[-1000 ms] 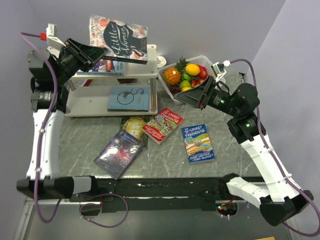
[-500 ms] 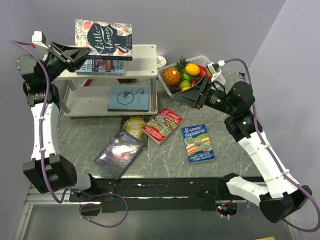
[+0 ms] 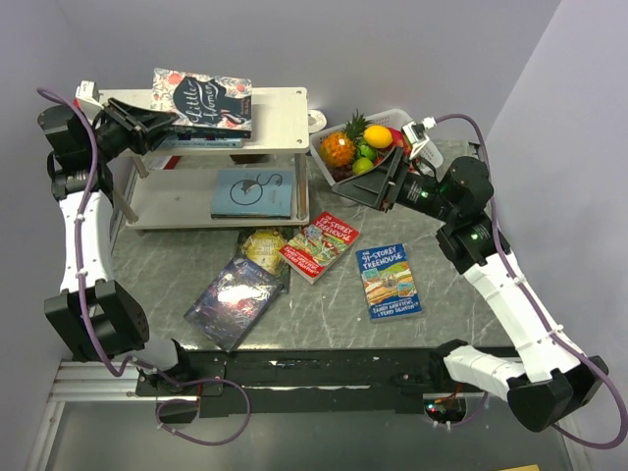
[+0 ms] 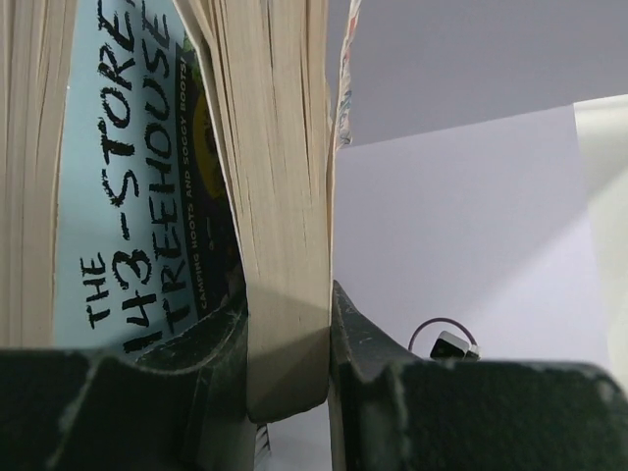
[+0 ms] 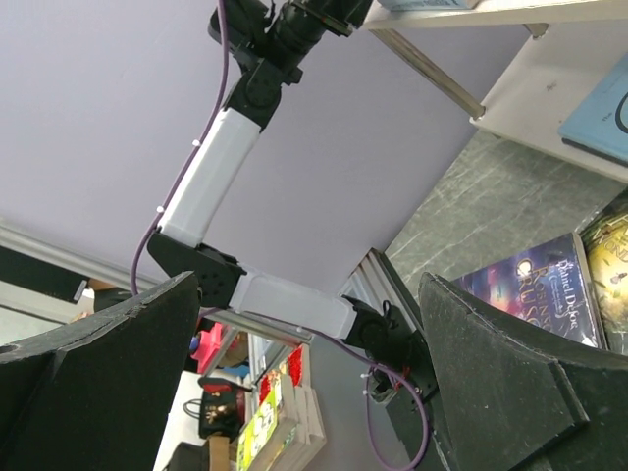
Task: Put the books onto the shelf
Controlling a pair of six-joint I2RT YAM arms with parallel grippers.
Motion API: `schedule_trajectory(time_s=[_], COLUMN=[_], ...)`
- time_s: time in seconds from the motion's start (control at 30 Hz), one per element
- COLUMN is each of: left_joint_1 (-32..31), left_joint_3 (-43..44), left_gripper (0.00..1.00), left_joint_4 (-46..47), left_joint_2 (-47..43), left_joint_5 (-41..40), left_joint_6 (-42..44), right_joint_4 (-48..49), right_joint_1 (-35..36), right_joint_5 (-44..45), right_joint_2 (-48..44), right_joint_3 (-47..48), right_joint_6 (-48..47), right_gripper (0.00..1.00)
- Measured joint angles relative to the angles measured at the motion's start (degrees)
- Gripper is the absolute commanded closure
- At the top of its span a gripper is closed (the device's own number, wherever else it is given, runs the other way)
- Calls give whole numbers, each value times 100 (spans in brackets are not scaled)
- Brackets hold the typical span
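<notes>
The left hand (image 3: 162, 120) grips Little Women (image 3: 208, 96), now lower and flatter over the shelf (image 3: 280, 106) top tier; the right hand (image 3: 378, 186) stays spread. Left wrist: fingers (image 4: 216, 363) pinch its page edge beside a Treehouse book (image 4: 128, 196). Right wrist: jaws wide, empty.

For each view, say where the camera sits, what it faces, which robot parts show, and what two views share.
Top external: high behind the robot; looks down on shelf, left arm, right arm.
Left wrist: on the left gripper; faces Little Women clamped between its fingers.
Right wrist: on the open right gripper; faces the left arm.
Shared: top and right wrist show the galaxy book.
</notes>
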Motion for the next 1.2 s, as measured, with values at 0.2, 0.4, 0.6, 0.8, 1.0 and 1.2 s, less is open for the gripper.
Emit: schedule_trajectory(time_s=[0.2, 0.4, 0.6, 0.8, 1.0, 1.2], left_joint_1=[42, 57, 66, 66, 68, 68], left_joint_3=[219, 293, 487, 885, 1241, 1495], left_gripper=[58, 31, 20, 6, 4, 4], left_joint_4=[-278, -466, -549, -1095, -1694, -2249], left_joint_2=[13, 92, 120, 153, 157, 157], left_joint_5=[-7, -26, -50, -302, -726, -1266], left_joint_6=[284, 503, 590, 988, 1526, 1996], right_joint_4=[-2, -2, -4, -4, -4, -7], right_joint_1=[2, 11, 13, 13, 13, 13], right_joint_5=[35, 55, 59, 61, 61, 61], right_joint_2=[52, 66, 109, 136, 136, 149], right_joint_3=[0, 0, 0, 0, 0, 0], right_joint_6=[-2, -28, -42, -48, -66, -68], right_gripper=[1, 1, 0, 0, 1, 1])
